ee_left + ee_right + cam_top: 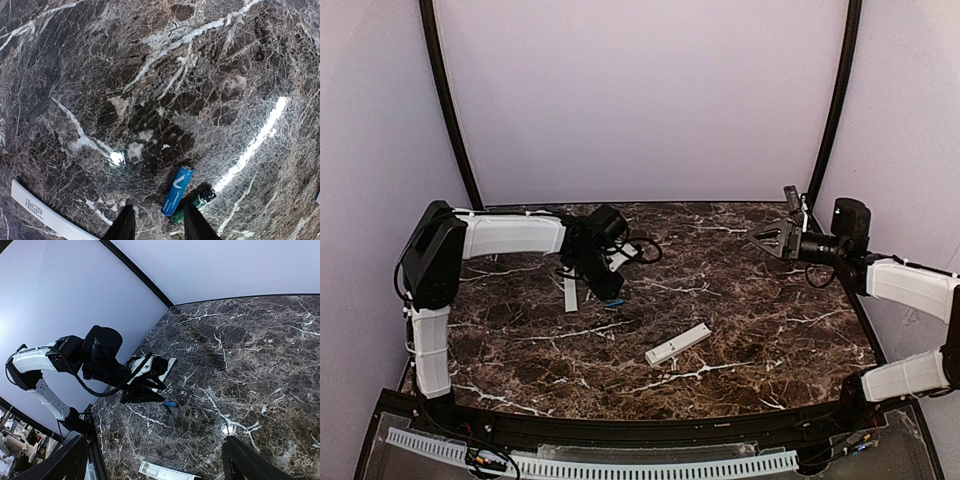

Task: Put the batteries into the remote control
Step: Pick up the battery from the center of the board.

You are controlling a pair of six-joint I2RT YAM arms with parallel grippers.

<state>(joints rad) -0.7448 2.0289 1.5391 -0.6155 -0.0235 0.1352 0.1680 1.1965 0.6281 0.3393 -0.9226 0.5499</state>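
A blue battery [177, 190] lies on the marble table beside a dark green-and-black battery [195, 201]. Both lie just ahead of my left gripper [159, 229], which is open and empty, low over them; the dark one is partly behind the right finger [197, 225]. In the top view the blue battery [614, 305] lies just below the left gripper [604, 284]. The white remote control [678, 343] lies at the table's middle front, apart from both grippers. My right gripper [770, 238] is open and empty, raised at the far right. Its view shows the remote [167, 472] and the batteries [170, 403].
A flat white strip [570, 293] lies on the table by the left gripper and shows at the lower left of the left wrist view [45, 215]. Purple walls close off the back and sides. A black rim [640, 425] runs along the table's front edge.
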